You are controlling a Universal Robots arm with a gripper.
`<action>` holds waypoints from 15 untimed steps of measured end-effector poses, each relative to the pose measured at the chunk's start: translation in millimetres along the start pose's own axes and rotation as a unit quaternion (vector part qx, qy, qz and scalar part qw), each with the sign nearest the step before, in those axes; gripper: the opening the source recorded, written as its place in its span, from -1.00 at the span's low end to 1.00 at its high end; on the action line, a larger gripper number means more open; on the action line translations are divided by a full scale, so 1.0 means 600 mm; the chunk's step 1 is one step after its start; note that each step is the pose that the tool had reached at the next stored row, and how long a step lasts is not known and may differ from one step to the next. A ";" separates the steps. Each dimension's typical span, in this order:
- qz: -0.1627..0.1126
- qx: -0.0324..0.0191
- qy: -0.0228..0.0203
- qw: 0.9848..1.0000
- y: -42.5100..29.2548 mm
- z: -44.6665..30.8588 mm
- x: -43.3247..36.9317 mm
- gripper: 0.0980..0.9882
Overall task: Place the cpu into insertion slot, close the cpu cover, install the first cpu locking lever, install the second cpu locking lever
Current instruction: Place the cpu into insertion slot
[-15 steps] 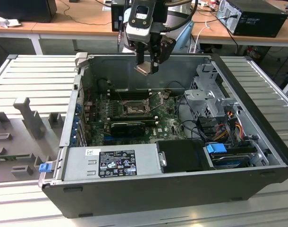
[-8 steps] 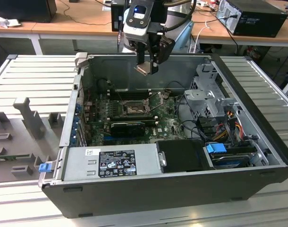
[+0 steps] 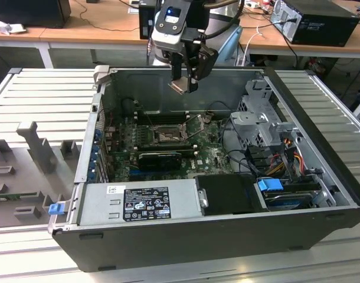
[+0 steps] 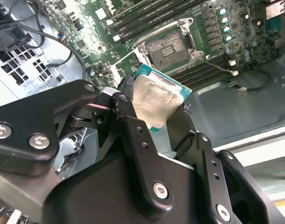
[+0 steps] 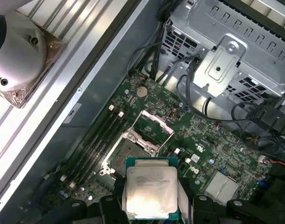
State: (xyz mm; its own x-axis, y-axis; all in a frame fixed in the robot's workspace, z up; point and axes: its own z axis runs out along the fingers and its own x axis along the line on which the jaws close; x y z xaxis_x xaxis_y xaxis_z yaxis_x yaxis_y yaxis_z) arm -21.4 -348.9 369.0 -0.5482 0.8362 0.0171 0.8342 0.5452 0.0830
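we have the gripper [image 3: 185,87] clamped on the cpu [image 5: 150,193], its two black fingers [image 4: 131,116] pressed against opposite edges of the chip, parted by no more than the chip's own width. the cpu hangs in the air inside the open computer case [image 3: 227,236], silver top facing the wrist cameras, above the green motherboard [image 3: 209,156]. it is well apart from the insertion slot [image 5: 127,151], which sits lower down on the board with its dark pin field bare. the cpu cover [image 5: 152,125] looks swung up off the slot, though we cannot be sure of its angle. we judge the chip light, stiff and smooth-topped, so it could slip in a loose pinch. the edges seem the right place to hold it, sparing the contacts underneath, and the socket pins look fragile under any tilted or forced landing.
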 end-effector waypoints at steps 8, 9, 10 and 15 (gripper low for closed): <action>0.025 0.000 -0.002 1.000 0.000 0.000 0.000 -0.03; 0.029 0.000 -0.002 1.000 0.000 0.000 0.000 -0.03; 0.040 -0.001 -0.003 0.999 0.000 0.000 0.000 -0.03; 0.079 -0.001 -0.007 0.997 0.000 0.001 0.000 -0.03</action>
State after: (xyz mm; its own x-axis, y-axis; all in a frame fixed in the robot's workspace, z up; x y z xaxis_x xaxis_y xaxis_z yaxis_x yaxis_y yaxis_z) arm -21.4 -348.9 368.6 -0.4083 0.9127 0.0167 0.9103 0.4057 0.0828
